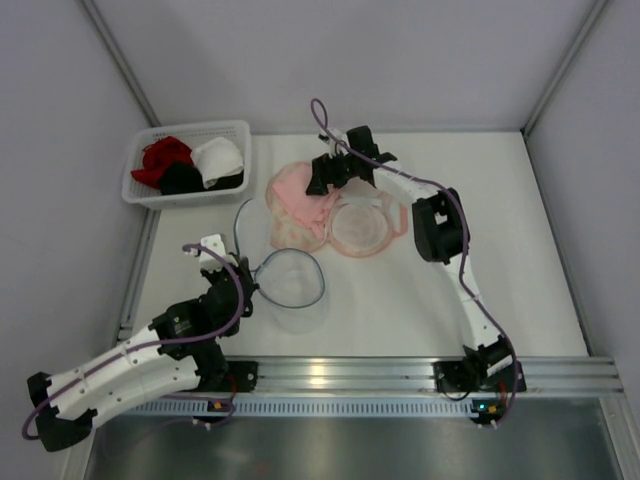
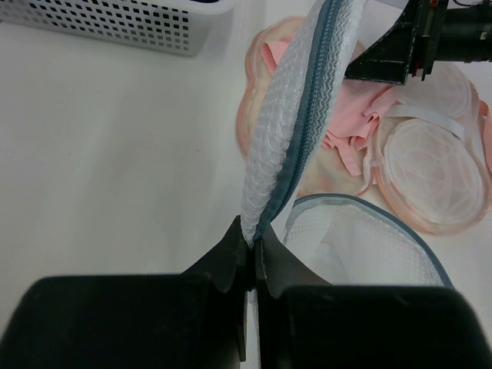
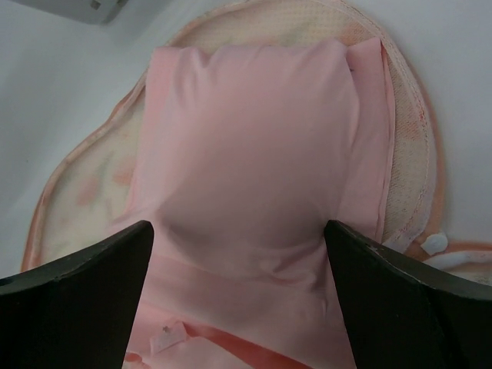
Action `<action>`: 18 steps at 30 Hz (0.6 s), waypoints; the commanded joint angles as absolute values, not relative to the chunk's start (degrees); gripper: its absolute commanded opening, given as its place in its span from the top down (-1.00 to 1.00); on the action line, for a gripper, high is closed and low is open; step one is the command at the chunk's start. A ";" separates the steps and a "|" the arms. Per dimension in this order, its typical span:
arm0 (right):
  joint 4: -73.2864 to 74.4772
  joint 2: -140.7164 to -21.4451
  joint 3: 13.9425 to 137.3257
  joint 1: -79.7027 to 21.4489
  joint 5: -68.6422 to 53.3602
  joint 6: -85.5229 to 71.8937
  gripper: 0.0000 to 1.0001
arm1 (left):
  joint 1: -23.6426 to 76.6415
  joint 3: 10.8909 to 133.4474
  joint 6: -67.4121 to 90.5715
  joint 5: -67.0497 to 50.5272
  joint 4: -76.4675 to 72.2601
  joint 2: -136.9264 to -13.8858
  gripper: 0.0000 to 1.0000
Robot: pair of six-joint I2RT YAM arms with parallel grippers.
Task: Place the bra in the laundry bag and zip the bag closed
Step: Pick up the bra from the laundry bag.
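The peach floral laundry bag [image 1: 362, 230] lies unzipped and spread flat at mid-table, its two round halves side by side. On its left half rests the pale pink bra [image 1: 302, 192], cup upward. My right gripper [image 1: 331, 184] hangs over it, open, with one finger on each side of the padded cup [image 3: 246, 138] and the bag's lining [image 3: 81, 196] showing around it. Nearer the arms, my left gripper [image 2: 254, 238] is shut on the blue-grey zip edge of a white mesh flap [image 2: 288, 115], held upright. That flap belongs to a separate white mesh bag [image 1: 295, 285].
A white slotted basket [image 1: 140, 195] with red, black and white garments stands at the back left. The white mesh bag's open base [image 2: 361, 246] sits just right of my left fingers. Grey walls enclose the table, and a metal rail runs along the near edge.
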State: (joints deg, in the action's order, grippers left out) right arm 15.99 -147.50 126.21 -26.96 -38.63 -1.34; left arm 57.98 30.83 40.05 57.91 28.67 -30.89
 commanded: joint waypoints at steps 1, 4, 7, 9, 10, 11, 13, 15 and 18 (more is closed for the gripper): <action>15.99 -148.54 129.20 -27.25 -36.04 -2.29 -0.91 | 58.10 33.22 38.76 58.36 26.72 -31.20 1.00; 17.84 -148.36 130.16 -27.60 -31.56 -2.02 -0.95 | 58.10 33.49 37.44 58.01 25.67 -31.20 1.00; 21.60 -148.36 130.96 -28.56 -27.26 -0.97 -0.99 | 58.10 33.31 35.69 57.57 23.82 -31.55 1.00; 22.41 -147.92 130.52 -29.18 -25.58 -0.53 -0.99 | 58.10 33.40 35.16 57.39 22.77 -31.82 1.00; 22.85 -147.83 130.52 -29.44 -24.88 -0.53 -0.99 | 58.10 33.40 34.98 57.13 22.42 -32.16 1.00; 23.03 -147.92 130.52 -29.53 -24.26 -0.61 -0.99 | 58.10 33.31 34.63 56.95 22.15 -32.34 1.00; 23.55 -147.83 130.43 -29.36 -24.08 -0.62 -0.99 | 58.10 33.49 34.54 56.34 22.24 -33.04 1.00; 24.26 -147.66 130.17 -29.36 -23.91 -0.61 -0.99 | 58.10 33.66 34.54 56.16 22.15 -33.31 1.00; 25.31 -147.83 129.37 -29.53 -24.51 -0.61 -0.76 | 58.10 33.40 34.28 56.16 21.45 -33.31 1.00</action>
